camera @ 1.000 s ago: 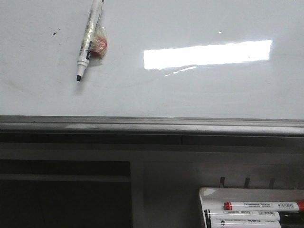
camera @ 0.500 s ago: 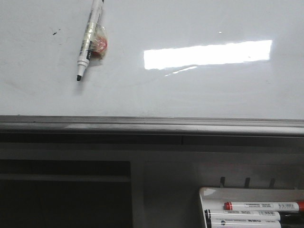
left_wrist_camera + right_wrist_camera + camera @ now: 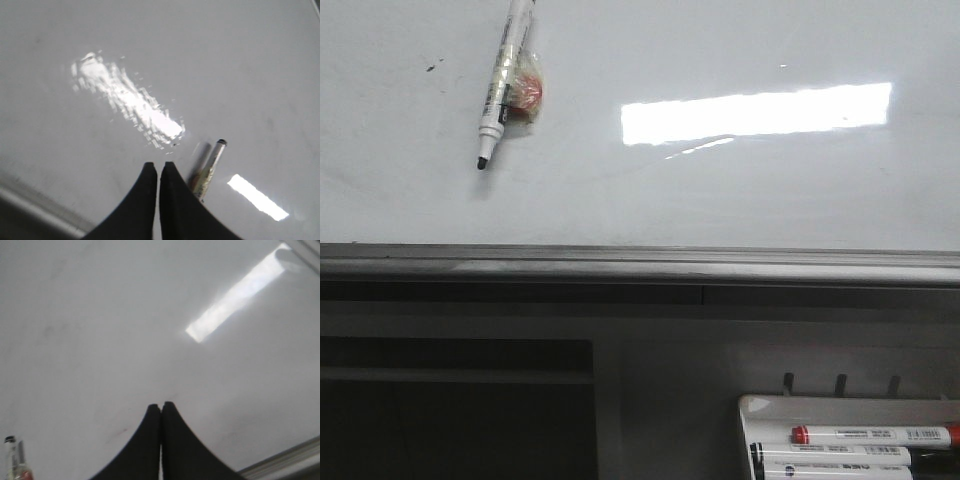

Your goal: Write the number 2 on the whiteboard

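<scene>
With no number 2 yet on the whiteboard (image 3: 740, 190), the marker (image 3: 500, 85), upper left, needs picking up; both end effectors look closed, empty.

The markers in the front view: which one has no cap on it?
The marker on the whiteboard, its black tip bare. The markers in the tray lie capped; one has a red cap.

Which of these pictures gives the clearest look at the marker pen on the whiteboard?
The front view: the marker shows its white barrel, label and black tip sharply. The left wrist view catches it blurred, beside the left end effector. The right wrist view shows only a sliver at the picture's edge.
</scene>
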Action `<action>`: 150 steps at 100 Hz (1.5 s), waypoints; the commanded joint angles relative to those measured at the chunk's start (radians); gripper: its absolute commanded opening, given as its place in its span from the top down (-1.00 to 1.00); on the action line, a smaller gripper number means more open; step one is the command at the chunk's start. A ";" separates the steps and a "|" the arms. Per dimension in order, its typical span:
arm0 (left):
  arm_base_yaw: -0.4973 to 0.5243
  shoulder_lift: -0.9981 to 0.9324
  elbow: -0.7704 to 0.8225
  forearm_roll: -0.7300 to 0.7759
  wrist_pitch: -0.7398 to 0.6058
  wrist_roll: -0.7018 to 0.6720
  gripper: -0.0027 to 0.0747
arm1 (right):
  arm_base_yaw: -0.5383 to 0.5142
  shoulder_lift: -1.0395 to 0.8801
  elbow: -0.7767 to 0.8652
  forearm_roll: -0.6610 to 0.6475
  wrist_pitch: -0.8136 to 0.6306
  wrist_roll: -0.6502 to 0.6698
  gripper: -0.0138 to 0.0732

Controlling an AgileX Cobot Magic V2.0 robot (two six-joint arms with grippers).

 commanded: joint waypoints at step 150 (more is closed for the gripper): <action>-0.266 1.371 -0.970 0.496 0.405 0.106 0.98 | 0.000 0.362 -0.520 0.048 0.446 -0.291 -0.41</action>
